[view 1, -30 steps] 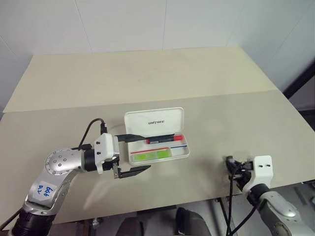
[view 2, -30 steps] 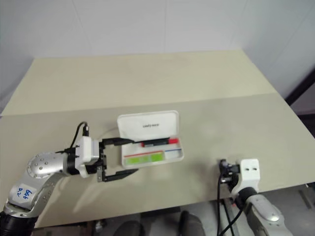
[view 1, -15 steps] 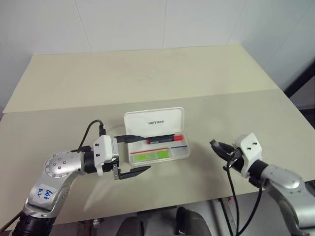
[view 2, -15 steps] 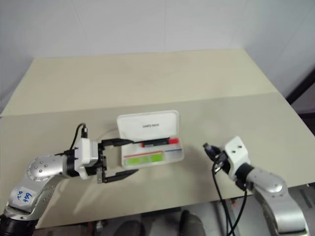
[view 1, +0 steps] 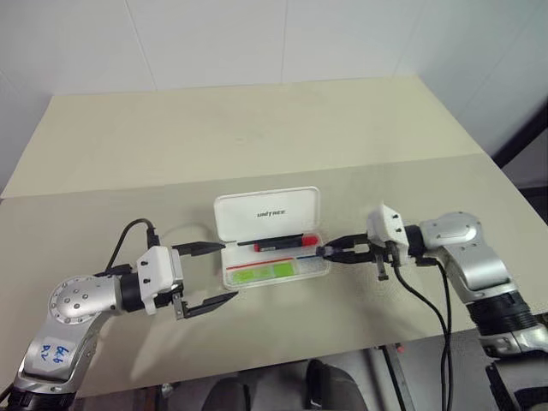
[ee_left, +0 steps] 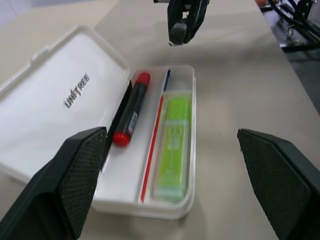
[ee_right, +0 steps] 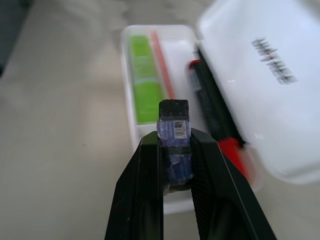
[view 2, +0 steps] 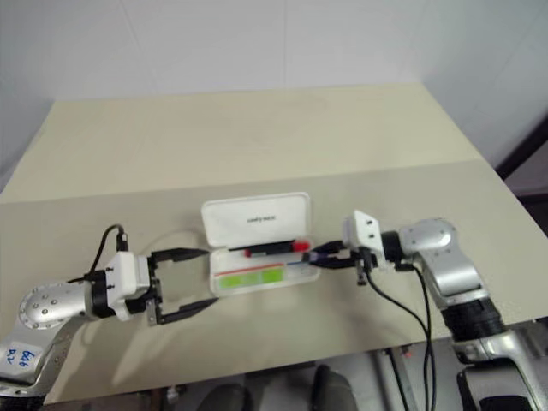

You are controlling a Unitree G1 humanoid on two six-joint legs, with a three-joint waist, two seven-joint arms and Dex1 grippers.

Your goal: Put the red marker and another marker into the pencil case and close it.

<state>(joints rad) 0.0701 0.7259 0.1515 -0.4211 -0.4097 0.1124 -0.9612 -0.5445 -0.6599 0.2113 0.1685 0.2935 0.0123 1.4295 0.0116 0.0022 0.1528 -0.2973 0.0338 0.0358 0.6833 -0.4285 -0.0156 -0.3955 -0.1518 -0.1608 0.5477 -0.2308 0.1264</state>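
The white pencil case lies open mid-table, its "UNITREE" lid tilted back. The red marker rests in the tray's rear slot. The yellow-green highlighter, the other marker, fills the front slot. My left gripper stands open at the case's left end, its fingers wide apart and holding nothing. My right gripper points left at the case's right end, just above the tray rim. It is shut on a small dark purple-blue block with a barcode label.
The beige table stretches far behind the case, with a seam across it. A black cable hangs from my right wrist over the table's front edge. White walls stand behind, and a dark bar stands off the right side.
My right arm has swung up from the table's front right edge to the case's right end, turning to point left. My left gripper has drawn back a little to the left, still open.
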